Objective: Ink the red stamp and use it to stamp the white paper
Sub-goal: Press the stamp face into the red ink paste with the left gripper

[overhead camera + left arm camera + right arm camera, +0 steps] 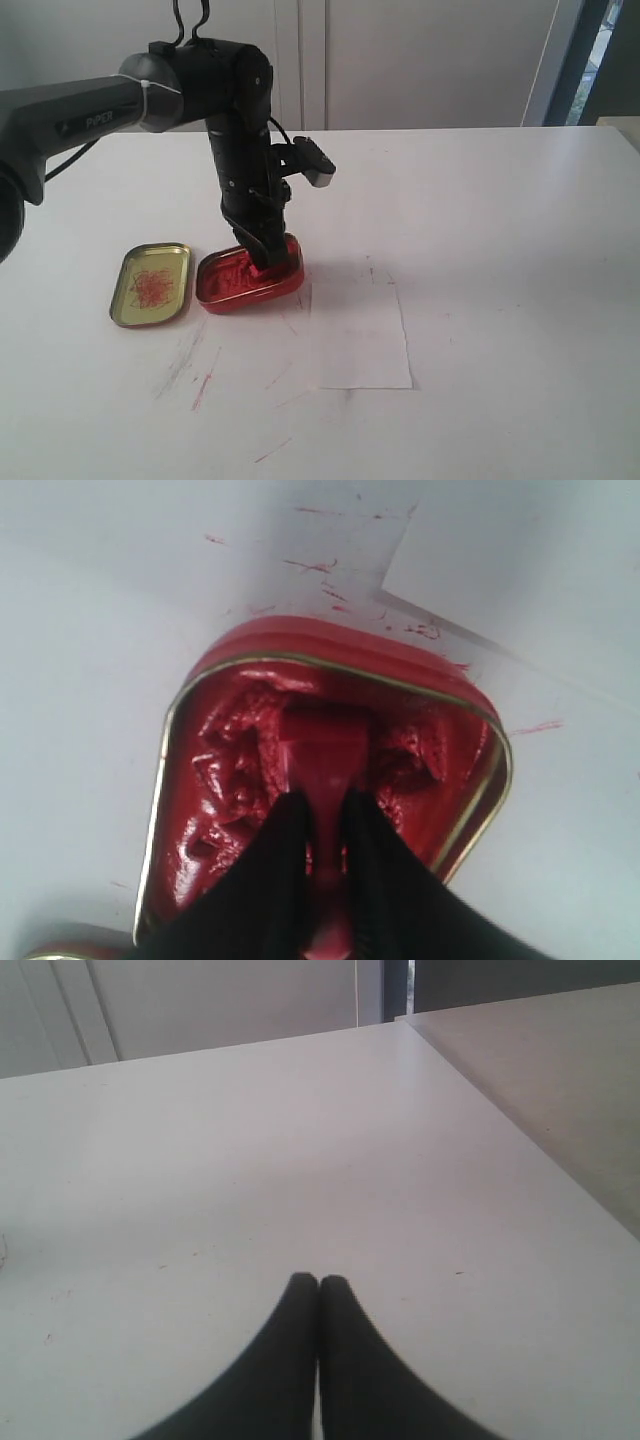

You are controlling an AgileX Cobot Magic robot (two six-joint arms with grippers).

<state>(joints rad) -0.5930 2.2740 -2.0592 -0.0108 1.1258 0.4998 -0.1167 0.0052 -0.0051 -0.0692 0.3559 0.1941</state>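
Two fingers of my left gripper [320, 805] pinch the small all-red blocky stamp [325, 748] — base down in the oblong red tin [350, 645] of paste | step: inking | next, I reckon: lift clear, cross to the white paper sheet [360, 340] beside it | right gripper [318, 1282] closed, empty

Exterior overlooks table [500, 250]; left wrist (close) shares tin [330, 640]

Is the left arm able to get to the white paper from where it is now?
Probably yes. The left gripper is shut on the stamp in the tin. The tin lies close beside the paper, and nothing stands between them or on the paper.
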